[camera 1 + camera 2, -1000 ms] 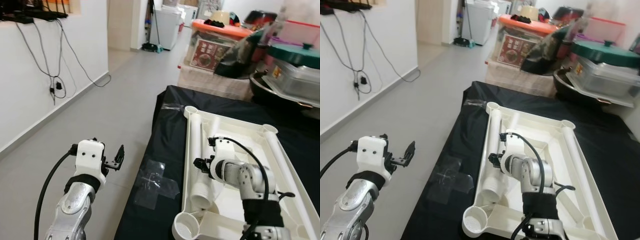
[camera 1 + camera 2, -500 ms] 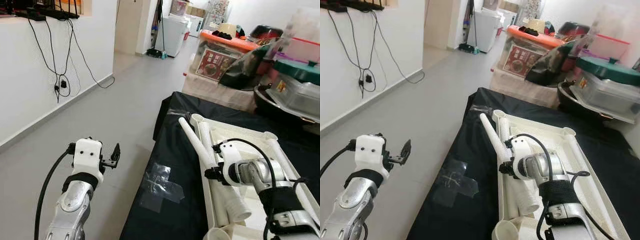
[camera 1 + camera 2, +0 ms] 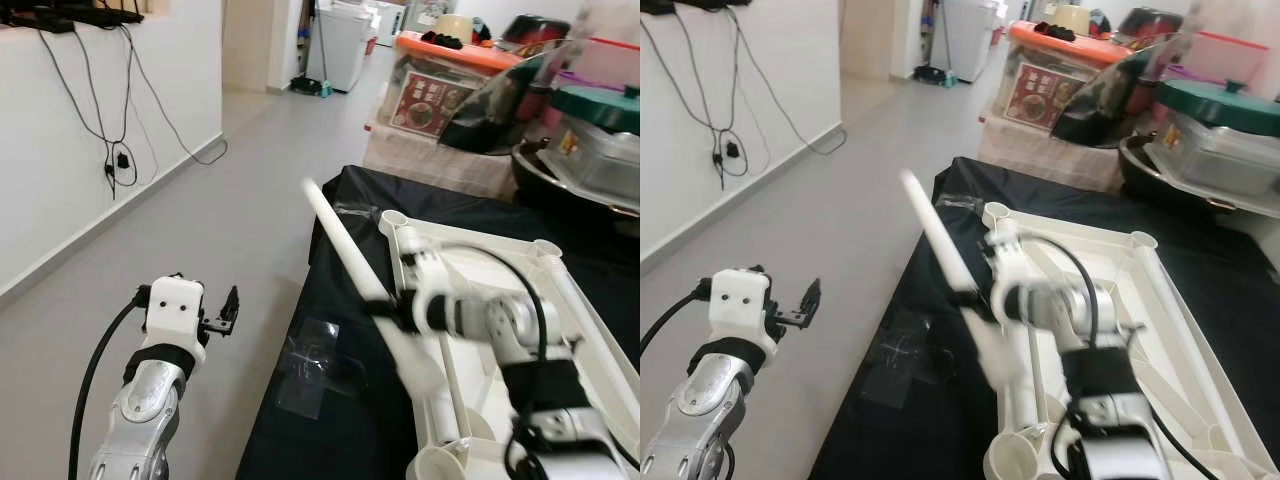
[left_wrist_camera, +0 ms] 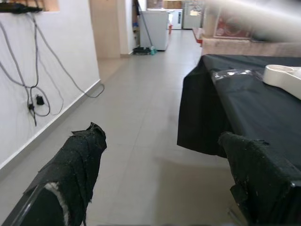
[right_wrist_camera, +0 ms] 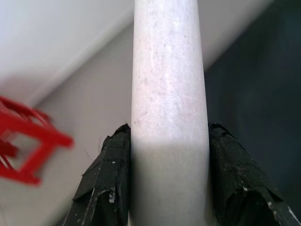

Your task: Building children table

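White plastic leg (image 3: 352, 262), a long stiff tube, is clamped mid-length in the right gripper (image 5: 168, 179), tilted up over the edge of the black-covered bench (image 3: 330, 300) beside the upturned tabletop (image 3: 560, 300). It looks light and smooth, so gripping nearer its thick end should steady it. Left gripper (image 4: 164, 174) hangs over the floor, fingers apart.

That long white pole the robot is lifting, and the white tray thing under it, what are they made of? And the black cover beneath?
The white table leg clamped in the right gripper looks like matte plastic: smooth, hollow-looking, faintly scuffed. The upturned white tabletop seems to be the same moulded plastic, with thin ribs and round corner sockets. The black cover looks like cloth, judging by how it drapes in folds over the edge.
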Robot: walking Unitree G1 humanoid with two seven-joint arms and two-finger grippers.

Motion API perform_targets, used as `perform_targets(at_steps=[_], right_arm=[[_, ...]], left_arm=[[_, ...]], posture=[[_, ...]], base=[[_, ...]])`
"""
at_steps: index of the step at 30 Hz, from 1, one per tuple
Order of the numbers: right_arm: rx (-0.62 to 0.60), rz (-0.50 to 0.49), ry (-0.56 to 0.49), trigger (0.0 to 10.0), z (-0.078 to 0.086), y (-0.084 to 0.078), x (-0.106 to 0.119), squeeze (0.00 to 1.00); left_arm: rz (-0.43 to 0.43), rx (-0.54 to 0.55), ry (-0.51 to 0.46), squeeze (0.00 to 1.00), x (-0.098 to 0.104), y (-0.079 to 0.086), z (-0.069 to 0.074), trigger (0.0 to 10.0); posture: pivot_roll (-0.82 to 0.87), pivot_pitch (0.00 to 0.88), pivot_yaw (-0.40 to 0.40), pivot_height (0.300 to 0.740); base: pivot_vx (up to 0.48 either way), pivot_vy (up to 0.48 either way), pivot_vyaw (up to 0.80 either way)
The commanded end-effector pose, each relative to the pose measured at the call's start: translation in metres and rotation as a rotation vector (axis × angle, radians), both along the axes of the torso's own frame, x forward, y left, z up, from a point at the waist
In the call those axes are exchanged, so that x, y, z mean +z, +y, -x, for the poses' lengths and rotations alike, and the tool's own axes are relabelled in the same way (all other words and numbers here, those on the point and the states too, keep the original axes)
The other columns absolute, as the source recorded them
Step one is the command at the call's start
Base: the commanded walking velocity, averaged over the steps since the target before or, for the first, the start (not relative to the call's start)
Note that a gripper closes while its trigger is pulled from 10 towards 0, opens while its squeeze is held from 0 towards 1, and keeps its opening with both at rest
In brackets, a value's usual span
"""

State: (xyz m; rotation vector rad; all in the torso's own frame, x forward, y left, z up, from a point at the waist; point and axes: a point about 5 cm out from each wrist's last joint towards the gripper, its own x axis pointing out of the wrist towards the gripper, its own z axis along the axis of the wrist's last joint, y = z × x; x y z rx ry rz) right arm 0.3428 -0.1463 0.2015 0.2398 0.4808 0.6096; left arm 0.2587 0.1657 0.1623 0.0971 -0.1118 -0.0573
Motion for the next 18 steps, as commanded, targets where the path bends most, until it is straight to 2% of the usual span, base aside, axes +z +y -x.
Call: perform_targets(at_steps=[1, 2, 4, 6, 9, 11, 12, 14, 15, 18], right_arm=[[-0.011, -0.090, -0.125, 0.0, -0.003, 0.003, 0.022, 0.00], [-0.011, -0.090, -0.125, 0.0, -0.003, 0.003, 0.022, 0.00], [0.002, -0.151, -0.213, 0.0, -0.003, 0.015, 0.038, 0.00], [0.002, -0.151, -0.213, 0.0, -0.003, 0.015, 0.038, 0.00], [-0.014, -0.210, -0.325, 0.0, 0.000, 0.040, 0.048, 0.00], [-0.024, -0.241, -0.338, 0.0, 0.002, 0.053, 0.048, 0.00], [-0.024, -0.241, -0.338, 0.0, 0.002, 0.053, 0.048, 0.00], [-0.028, -0.250, -0.356, 0.0, 0.002, 0.063, 0.047, 0.00], [-0.028, -0.250, -0.356, 0.0, 0.002, 0.063, 0.047, 0.00], [-0.046, -0.259, -0.390, 0.0, -0.001, 0.073, 0.049, 0.00]], left_arm=[[0.042, -0.063, -0.015, 0.00, 0.007, -0.007, -0.003, 10.0], [0.042, -0.063, -0.015, 0.00, 0.007, -0.007, -0.003, 10.0], [0.072, -0.137, -0.039, 0.00, 0.013, -0.014, -0.003, 10.0], [0.072, -0.137, -0.039, 0.00, 0.013, -0.014, -0.003, 10.0], [0.194, -0.306, -0.048, 0.00, 0.021, -0.025, 0.000, 10.0], [0.287, -0.431, -0.052, 0.00, 0.027, -0.033, 0.004, 10.0], [0.287, -0.431, -0.052, 0.00, 0.027, -0.033, 0.004, 10.0], [0.320, -0.539, -0.046, 0.00, 0.030, -0.038, 0.007, 10.0], [0.320, -0.539, -0.046, 0.00, 0.030, -0.038, 0.007, 10.0], [0.358, -0.632, -0.043, 0.00, 0.033, -0.042, 0.011, 10.0]], posture=[[0.11, 0.000, -0.180, 0.740], [0.11, 0.000, -0.180, 0.740], [0.11, 0.000, -0.177, 0.740], [0.11, 0.000, -0.177, 0.740], [0.12, 0.000, -0.167, 0.740], [0.12, 0.000, -0.167, 0.740], [0.12, 0.000, -0.167, 0.740], [0.12, 0.000, -0.159, 0.740], [0.12, 0.000, -0.159, 0.740], [0.12, 0.000, -0.157, 0.740]], base=[[0.000, 0.000, 0.00], [0.000, 0.000, 0.00], [0.000, 0.000, 0.00], [0.000, 0.000, 0.00], [0.000, 0.000, 0.00], [0.000, 0.000, 0.00], [0.000, 0.000, 0.00], [0.000, 0.000, 0.00], [0.000, 0.000, 0.00], [0.000, 0.000, 0.00]])
